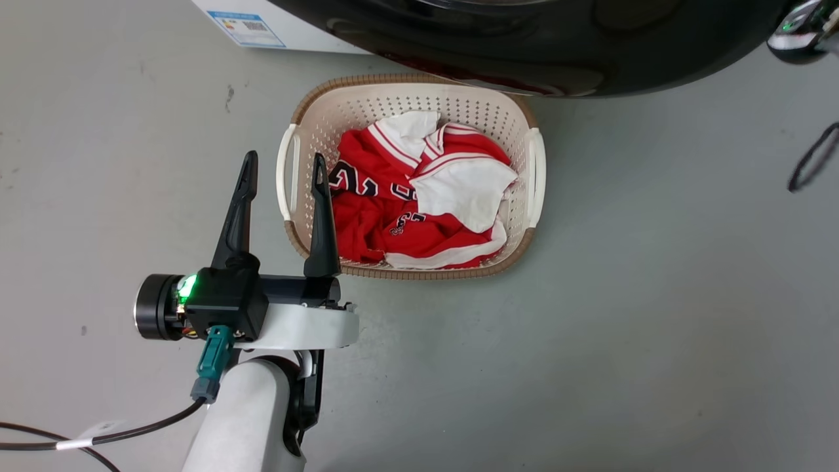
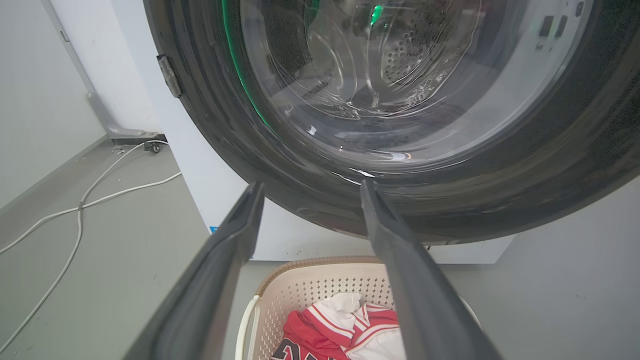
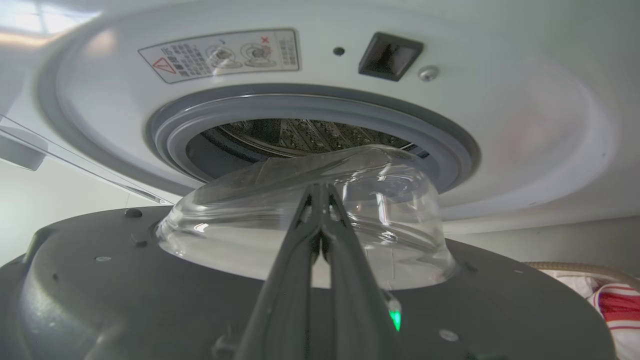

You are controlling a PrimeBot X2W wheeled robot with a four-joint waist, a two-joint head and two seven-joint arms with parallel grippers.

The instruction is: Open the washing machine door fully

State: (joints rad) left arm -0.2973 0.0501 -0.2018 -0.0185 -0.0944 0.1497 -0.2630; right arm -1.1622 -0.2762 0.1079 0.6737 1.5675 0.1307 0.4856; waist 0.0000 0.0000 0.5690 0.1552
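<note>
The left hand [image 1: 282, 167] hangs above the grey floor [image 1: 655, 328] with its two dark fingers spread wide and nothing between them. The finger nearer the laundry crosses the left side of a cream perforated basket [image 1: 534, 177]. In the left wrist view the same open hand [image 2: 310, 200] points up at the glossy black outer face of the washing machine door [image 2: 300, 170].

The right hand [image 3: 320, 192] has its fingers pressed together along their length and grips nothing. It lies over the grey inner side of the door [image 3: 100, 280], its tips in front of the bulging glass bowl [image 3: 390, 215]; whether they touch it cannot be told.

The door stands ajar, swung out from the white front of the washing machine [image 3: 500, 125], so the grey gasket [image 3: 310, 107] and the perforated drum [image 3: 300, 135] show past the bowl. Above the opening sits a warning sticker [image 3: 220, 55] with a red triangle and a red cross; its print is too small to read. Just beside it is a dark square latch socket [image 3: 390, 55].

In the head view the door's black edge [image 1: 524, 39] overhangs the far rim of the basket. A blue label [image 1: 249, 29] with a square code sits on the machine's corner, its text illegible. In the basket lies a crumpled red-and-white jersey [image 1: 373, 223] with dark characters, folded and unreadable.
</note>
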